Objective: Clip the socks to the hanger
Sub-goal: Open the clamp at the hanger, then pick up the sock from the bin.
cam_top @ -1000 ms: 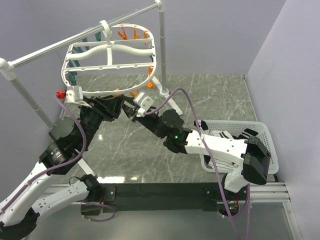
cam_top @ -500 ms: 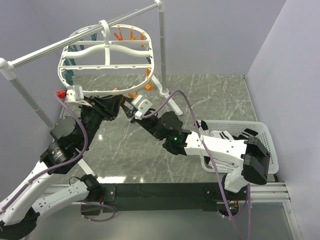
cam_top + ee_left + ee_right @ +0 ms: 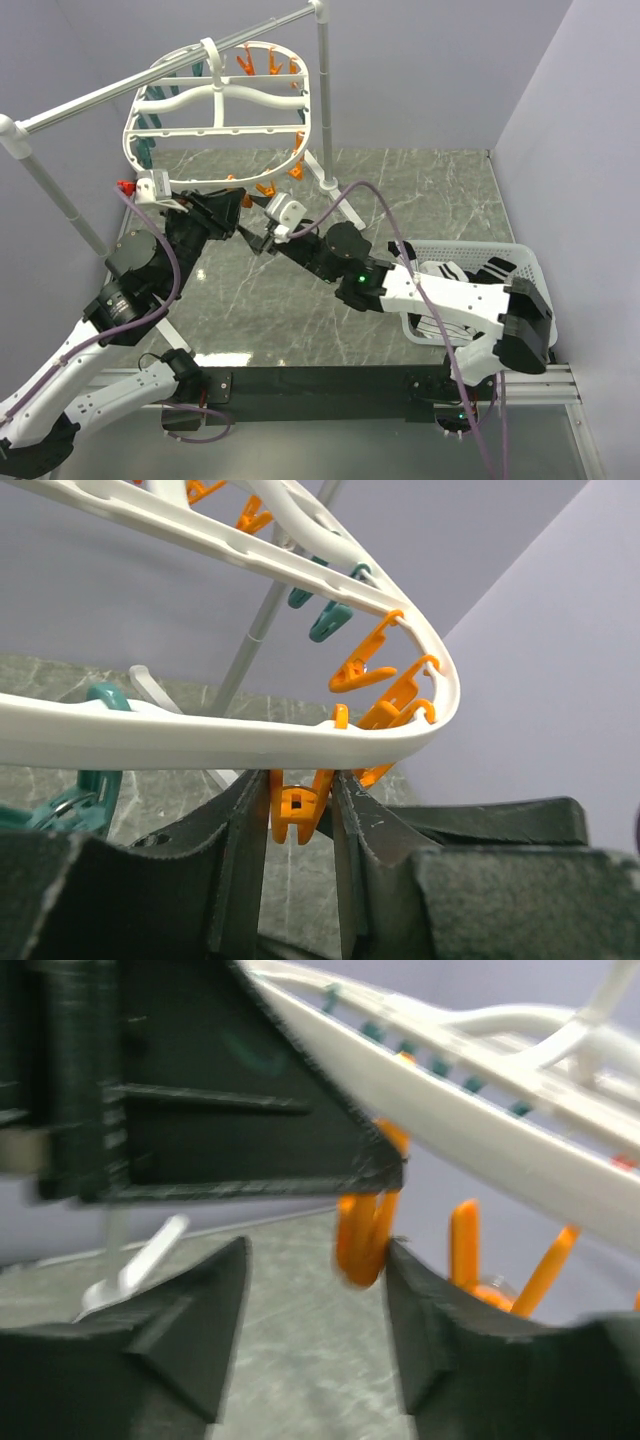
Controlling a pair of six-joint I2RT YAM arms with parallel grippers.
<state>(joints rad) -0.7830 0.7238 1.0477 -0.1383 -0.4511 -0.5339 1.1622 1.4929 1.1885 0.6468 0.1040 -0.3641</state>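
The hanger (image 3: 215, 95) is hung by its hook from the rail (image 3: 100, 93) above the desk (image 3: 420, 190). The left tool (image 3: 300, 788) is clamped on an orange clip (image 3: 298, 815) under the hanger's near rim, with one finger pressed against each side. The right tool (image 3: 315, 1260) is held just below with its fingers apart, and the clip's lower end is seen between them, close to one finger. The socks (image 3: 497, 268) are seen in the basket (image 3: 470, 246), partly hidden by the right arm.

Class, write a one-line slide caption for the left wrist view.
Left gripper squeezes an orange clip hanging beneath the white hanger rim.
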